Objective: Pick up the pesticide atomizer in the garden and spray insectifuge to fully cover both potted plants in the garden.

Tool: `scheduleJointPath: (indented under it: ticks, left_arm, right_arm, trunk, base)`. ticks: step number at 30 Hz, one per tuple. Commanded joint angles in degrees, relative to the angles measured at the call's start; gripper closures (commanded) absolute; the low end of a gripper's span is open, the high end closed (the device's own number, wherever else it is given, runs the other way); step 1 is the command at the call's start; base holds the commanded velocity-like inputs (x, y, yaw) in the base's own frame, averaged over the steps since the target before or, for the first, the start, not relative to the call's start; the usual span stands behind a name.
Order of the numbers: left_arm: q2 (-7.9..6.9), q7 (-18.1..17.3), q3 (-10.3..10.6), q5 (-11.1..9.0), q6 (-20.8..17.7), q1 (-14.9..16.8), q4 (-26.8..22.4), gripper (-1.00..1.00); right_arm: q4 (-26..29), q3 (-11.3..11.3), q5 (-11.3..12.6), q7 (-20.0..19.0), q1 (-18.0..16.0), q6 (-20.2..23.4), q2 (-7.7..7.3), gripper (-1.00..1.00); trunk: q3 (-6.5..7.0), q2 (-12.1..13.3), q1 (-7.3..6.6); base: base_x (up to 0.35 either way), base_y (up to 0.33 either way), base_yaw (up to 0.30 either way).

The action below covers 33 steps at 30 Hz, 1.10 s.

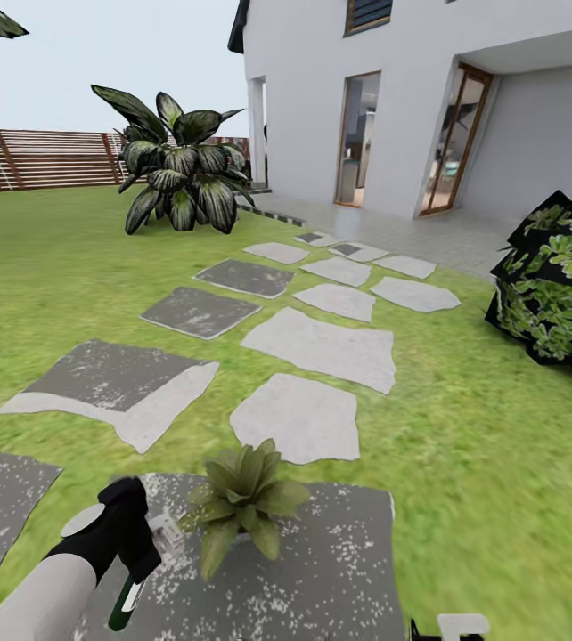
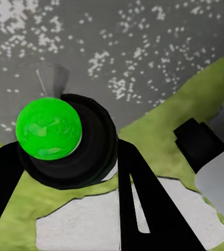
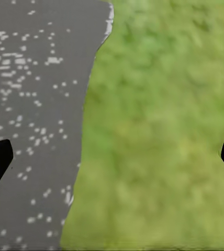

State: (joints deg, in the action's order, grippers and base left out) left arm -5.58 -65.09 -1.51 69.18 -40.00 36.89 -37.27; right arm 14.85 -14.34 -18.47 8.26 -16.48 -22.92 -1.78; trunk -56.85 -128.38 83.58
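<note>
My left gripper (image 1: 130,556) is at the bottom left of the head view, shut on the pesticide atomizer (image 1: 167,534). The atomizer's pale head points toward a potted plant (image 1: 246,499), a low green rosette on a speckled grey stone (image 1: 339,570), and sits just left of its leaves. In the left wrist view the atomizer (image 2: 65,141) appears as a dark round body with a green end between the black fingers (image 2: 135,204), its clear nozzle over the stone. My right gripper (image 3: 112,159) is open above the edge between stone and lawn. The second potted plant is out of view.
Grey stepping stones (image 1: 317,347) lead across the lawn to the white house (image 1: 411,98). A big dark leafy bush (image 1: 179,169) stands at the back left and another (image 1: 558,276) at the right edge. A brown slatted fence (image 1: 36,158) closes the far left.
</note>
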Motion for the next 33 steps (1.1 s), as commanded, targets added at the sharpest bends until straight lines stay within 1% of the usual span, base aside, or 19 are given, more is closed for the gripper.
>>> scheduleJointPath:
  ticks: [1,4,7,16,33]
  left_arm:
    - [0.04,-0.4,-0.2,0.3,-0.5,0.0,-0.1,1.00]
    - [0.04,-0.4,-0.2,0.3,-0.7,0.0,-0.1,1.00]
    - [0.04,-0.4,-0.2,0.3,-0.7,0.0,-0.1,1.00]
    - [0.11,-0.4,-0.2,0.3,-0.8,0.0,-0.1,1.00]
    - [-0.31,-0.1,-0.3,0.3,-0.8,-0.2,0.2,1.00]
  right_arm:
    - [-0.1,-0.3,-0.6,0.2,0.0,-0.2,0.02,-1.00]
    - [-0.1,-0.3,-0.6,0.2,0.0,-0.2,0.02,-1.00]
    - [-0.1,-0.3,-0.6,0.2,0.0,-0.2,0.02,-1.00]
    - [-0.1,-0.3,-0.6,0.2,0.0,-0.2,0.02,-1.00]
    - [-0.1,-0.3,-0.6,0.2,0.0,-0.2,0.02,-1.00]
  trunk:
    - [-0.05,0.0,-0.03]
    - [-0.05,0.0,-0.03]
    - [-0.05,0.0,-0.03]
    - [-0.05,0.0,-0.03]
    - [-0.05,0.0,-0.03]
  base:
    - [-0.226,-0.205,0.004]
    - [-0.124,-0.213,0.003]
    - [-0.014,-0.243,0.180]
    - [0.050,-0.267,0.269]
    - [0.085,-0.263,0.278]
